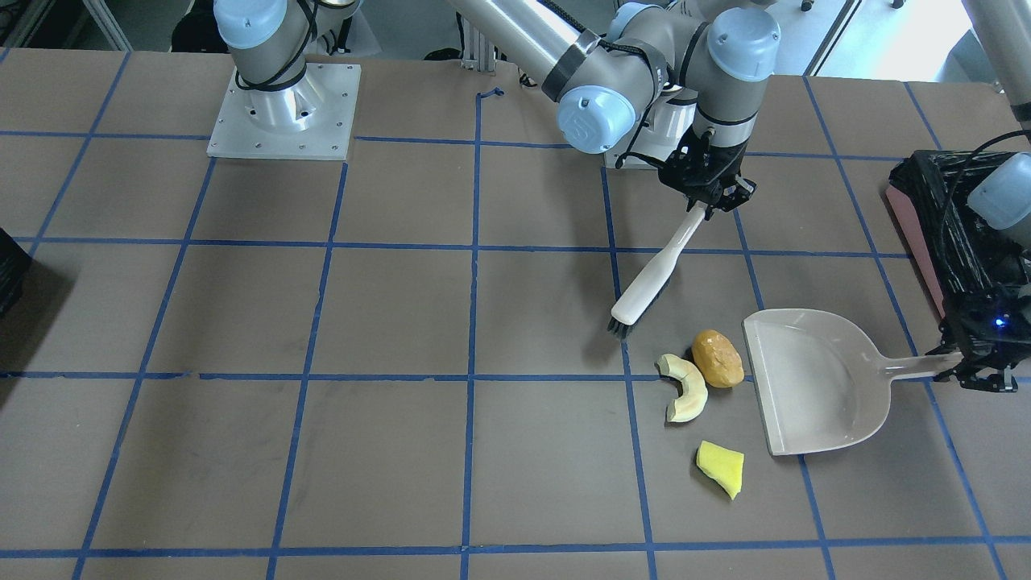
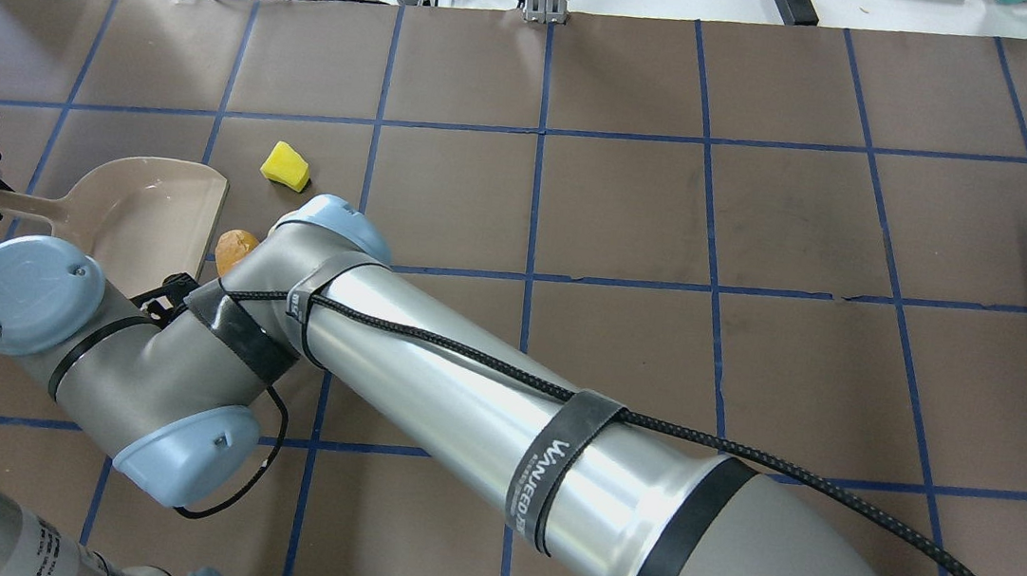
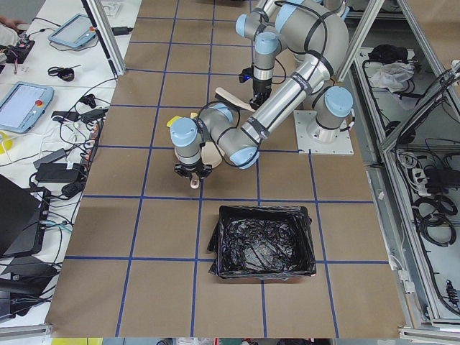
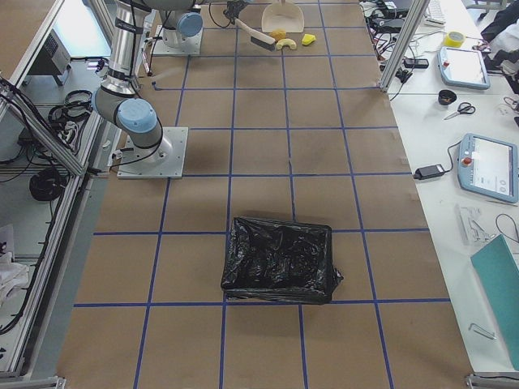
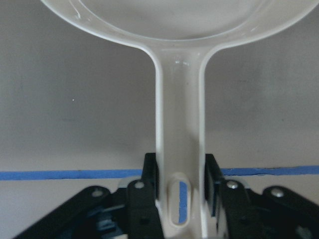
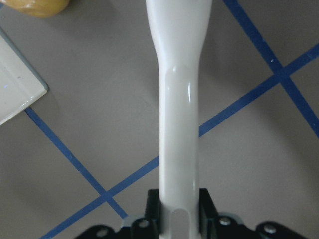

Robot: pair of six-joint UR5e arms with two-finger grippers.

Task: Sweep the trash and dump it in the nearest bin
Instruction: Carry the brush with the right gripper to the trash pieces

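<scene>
Three scraps: brown lump (image 1: 718, 358), rind slice (image 1: 686, 388) and yellow wedge (image 1: 721, 467) are lying on the table (image 1: 242, 322), just off the lip of the dustpan (image 1: 813, 387).
Right gripper (image 1: 707, 205): clamping the brush (image 1: 656, 270) handle.
Left gripper (image 1: 962, 358): pinching the dustpan handle.
Bin (image 1: 914, 242): sitting beside the left gripper.
Risk: the wedge is lying past the lip's corner, so a straight stroke may be missing it.

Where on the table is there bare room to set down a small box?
The squares in front of the right arm's base plate, as far as the brush, are bare. It is crowded at the mouth of the dustpan: brown lump, rind slice and yellow wedge lie there, the bin close by.
</scene>
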